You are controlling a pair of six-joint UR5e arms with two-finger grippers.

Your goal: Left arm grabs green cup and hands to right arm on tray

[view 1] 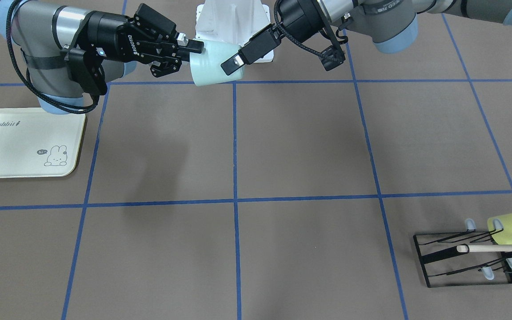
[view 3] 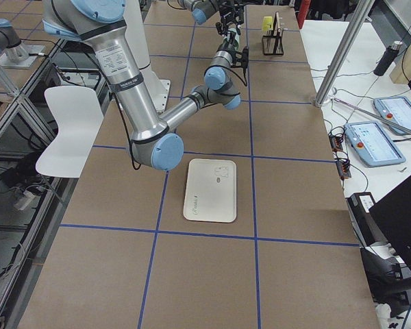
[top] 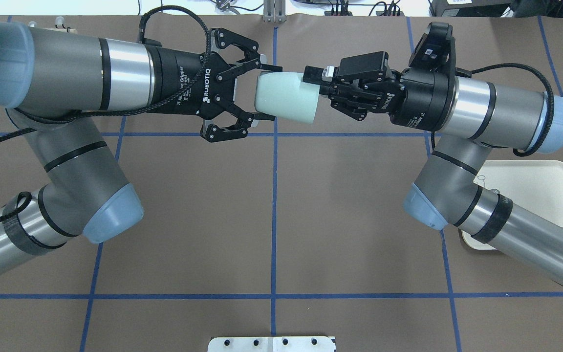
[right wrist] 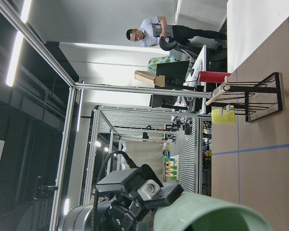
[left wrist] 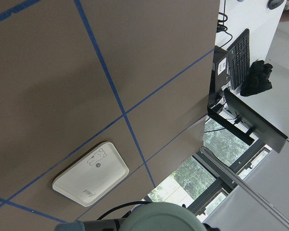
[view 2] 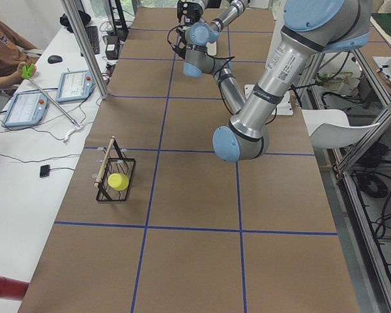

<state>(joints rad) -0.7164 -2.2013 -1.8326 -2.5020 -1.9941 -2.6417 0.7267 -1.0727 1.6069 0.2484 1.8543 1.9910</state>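
**A:** Where's the small pale mint-green plastic cup (top: 286, 95) right now? I don't see it down on the brown desk with the blue tape lines (top: 350, 220).

**B:** It's not on the desk. It's up in the air between the two arms, lying on its side, over toward the robot's end near the white base mount (view 1: 234, 22). The closed bottom points at the left hand (top: 268, 92) and the open mouth points at the right hand (top: 313, 78).

**A:** What's it look like?

**B:** Smooth, plain and handleless, kind of a minty aqua. It tapers a bit, so the bottom is narrower than the rim.

**A:** So who's got it?

**B:** The right hand is still closing on the rim, with one finger lying along the outside wall. The left hand is spread wide, with a finger on each side of the narrow end. From overhead they look right up against the plastic, holding it.

**A:** And the tray?

**B:** The cream rectangular tray with rounded corners (view 1: 16, 151) has "Rabbit" lettering and a little bunny doodle on it. It's flat on the desk on the robot's right, well apart from the cup.
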